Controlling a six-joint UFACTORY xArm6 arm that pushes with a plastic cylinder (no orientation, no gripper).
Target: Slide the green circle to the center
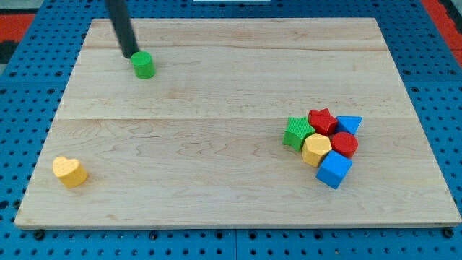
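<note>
My tip (131,55): a bare rod end with nothing to open or grasp, down near the board's (216,188) top-left corner.
Green circle (144,65): just beside my tip, toward the view's lower right; contact unclear.
Yellow heart (69,172): far below my tip, slightly left.
Cluster, far to my lower right: green star (297,133), red star (322,120), blue triangle (349,124), yellow hexagon (316,149), red cylinder (345,144), blue cube (333,170).

pale wooden board (216,173) with visible plank seams, lying on blue perforated base (22,79), red patches (14,25) at top corners, even light
</note>
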